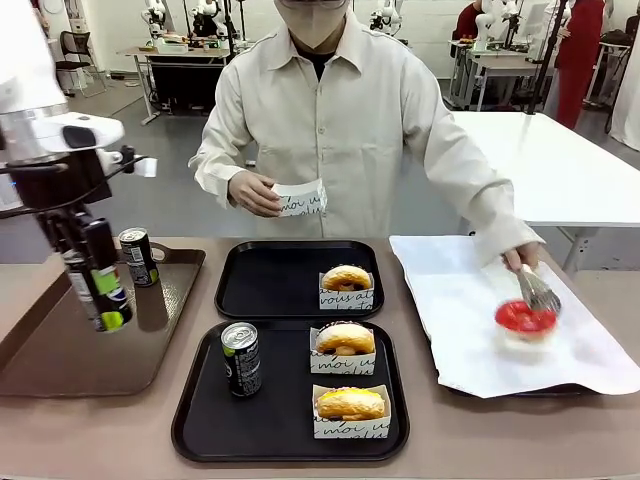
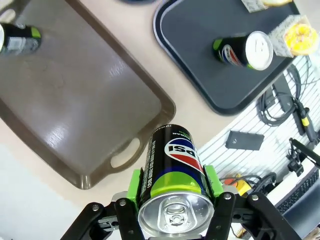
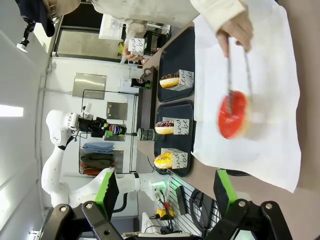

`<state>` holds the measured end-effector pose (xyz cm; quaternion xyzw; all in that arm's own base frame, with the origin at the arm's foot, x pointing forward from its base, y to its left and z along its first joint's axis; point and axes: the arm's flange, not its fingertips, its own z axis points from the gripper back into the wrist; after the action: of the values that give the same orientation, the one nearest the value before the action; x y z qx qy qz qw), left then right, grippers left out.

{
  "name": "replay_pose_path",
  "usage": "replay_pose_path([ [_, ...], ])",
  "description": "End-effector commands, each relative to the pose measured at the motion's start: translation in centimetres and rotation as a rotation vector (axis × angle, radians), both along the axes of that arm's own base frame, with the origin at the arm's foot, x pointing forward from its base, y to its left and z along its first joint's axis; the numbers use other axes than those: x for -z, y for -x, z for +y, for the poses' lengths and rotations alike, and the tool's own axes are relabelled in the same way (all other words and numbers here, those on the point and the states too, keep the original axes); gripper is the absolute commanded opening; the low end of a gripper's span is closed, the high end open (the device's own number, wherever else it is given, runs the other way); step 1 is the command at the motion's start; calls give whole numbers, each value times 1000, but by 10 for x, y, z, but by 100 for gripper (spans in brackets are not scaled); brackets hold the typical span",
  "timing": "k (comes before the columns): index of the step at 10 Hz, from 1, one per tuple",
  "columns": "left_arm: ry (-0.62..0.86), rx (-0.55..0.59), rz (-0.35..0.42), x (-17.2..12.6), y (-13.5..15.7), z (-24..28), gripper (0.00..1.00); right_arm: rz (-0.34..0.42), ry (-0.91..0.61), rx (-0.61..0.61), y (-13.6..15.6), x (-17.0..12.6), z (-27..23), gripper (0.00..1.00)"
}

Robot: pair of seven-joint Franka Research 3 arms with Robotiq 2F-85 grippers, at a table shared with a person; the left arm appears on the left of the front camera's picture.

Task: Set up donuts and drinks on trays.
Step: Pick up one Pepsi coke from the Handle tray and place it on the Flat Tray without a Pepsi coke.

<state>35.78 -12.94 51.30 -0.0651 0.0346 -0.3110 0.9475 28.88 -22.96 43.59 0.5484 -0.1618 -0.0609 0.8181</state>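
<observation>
My left gripper (image 1: 103, 300) is shut on a dark green-accented can (image 1: 98, 285) and holds it in the air above the brown tray (image 1: 60, 350). In the left wrist view the can (image 2: 172, 165) sits between the green pads (image 2: 134, 182). The near black tray (image 1: 280, 425) carries another can (image 1: 241, 358) and two glazed donuts in paper sleeves (image 1: 345, 340) (image 1: 350, 404). One sleeved donut (image 1: 346, 279) rests on the far black tray (image 1: 265, 285). My right gripper (image 3: 167, 192) is open with nothing between its fingers, above the table's right end.
A third can (image 1: 137, 257) stands at the back of the brown tray. The person grips a red-iced donut (image 1: 526, 318) with tongs (image 1: 537, 290) over the white paper (image 1: 460, 300), and holds an empty paper sleeve (image 1: 300, 197) in the other hand.
</observation>
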Motion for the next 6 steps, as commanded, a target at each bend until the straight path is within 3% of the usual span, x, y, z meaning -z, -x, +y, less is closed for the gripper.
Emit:
replay_pose_path([
  [1,-74,-34,-44,-14,-32,-26,59,-13,-20,3,-1,-2,-1,100],
  [4,-103,-73,-72,-11,-80,-70,59,-13,-20,3,-1,-2,-1,100],
  [6,-89,-124,-134,9,-103,-94,59,-13,-20,3,-1,-2,-1,100],
])
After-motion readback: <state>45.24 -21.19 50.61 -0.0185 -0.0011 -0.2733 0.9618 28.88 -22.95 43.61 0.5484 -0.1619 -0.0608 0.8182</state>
